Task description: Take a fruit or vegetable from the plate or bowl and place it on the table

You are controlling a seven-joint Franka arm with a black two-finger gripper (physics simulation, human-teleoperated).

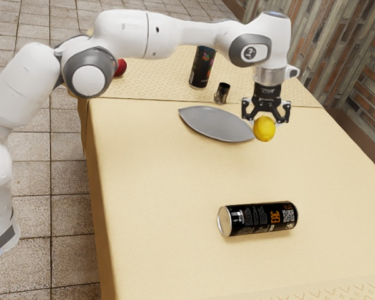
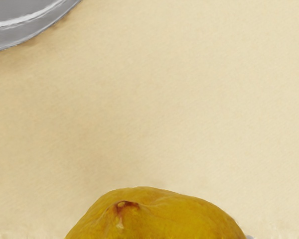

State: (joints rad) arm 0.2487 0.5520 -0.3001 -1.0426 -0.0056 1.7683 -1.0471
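Placing step: the pincer, spread fruit-wide, seemingly grips the lemon near the plate; next, lower to desk, release.

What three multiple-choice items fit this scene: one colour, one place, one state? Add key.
1. What colour is the plate?
A) Red
B) Gray
C) Green

2. Where is the lemon?
A) At the claw, off the plate
B) In the middle of the plate
C) Against the can marked EAC

3. How does the can marked EAC stand or lie?
A) Upright
B) Crushed flat
C) On its side

Key:
1 B: its surface is gray in both views.
2 A: the exterior view has it right under the claw's black body, past the plate's pointed end.
3 C: its round end faces sideways and its long side runs along the table.
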